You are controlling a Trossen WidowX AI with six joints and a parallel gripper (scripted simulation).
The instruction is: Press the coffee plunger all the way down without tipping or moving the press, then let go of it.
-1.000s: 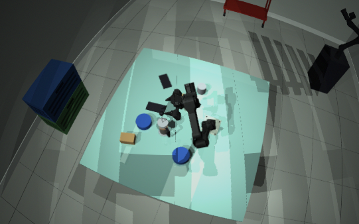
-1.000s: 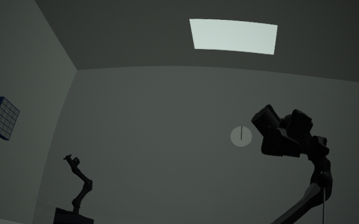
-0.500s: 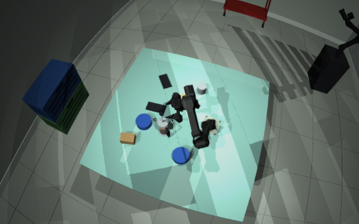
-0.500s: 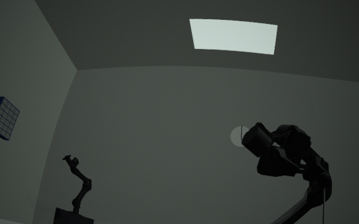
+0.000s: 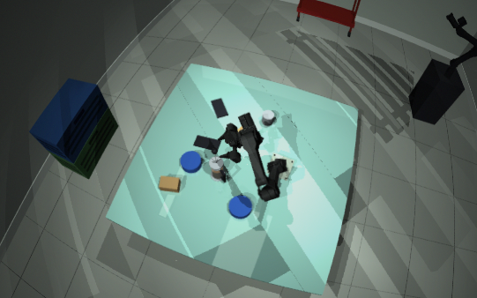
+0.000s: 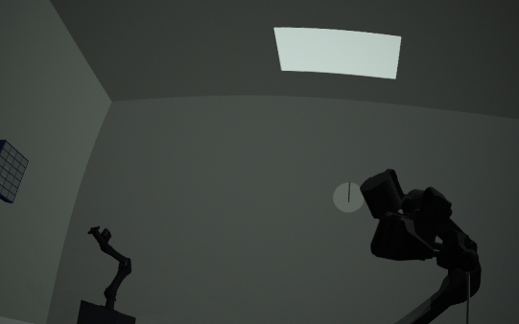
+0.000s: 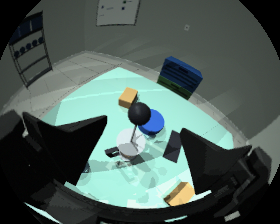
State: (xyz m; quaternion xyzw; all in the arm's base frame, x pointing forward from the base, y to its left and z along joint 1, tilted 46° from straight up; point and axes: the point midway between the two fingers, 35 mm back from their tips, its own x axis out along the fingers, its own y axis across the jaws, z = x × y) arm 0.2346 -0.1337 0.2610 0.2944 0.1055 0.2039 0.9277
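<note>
The coffee press stands upright on the table, with a pale lid and a dark handle at its side. Its plunger is up: a thin rod rises from the lid to the round black knob. My gripper is open and empty. It is above the table beside the press, with its fingertips near the knob. In the wrist view the knob shows between the two fingers, nearer the left one; I cannot tell the exact depth between them. In the exterior view the press's body is out of view, but its thin rod shows at the bottom edge, by the arm.
Blue discs lie near the press. A tan block lies beyond it. Another tan block is mostly under the arm. Dark slabs and a grey-white cylinder are also there.
</note>
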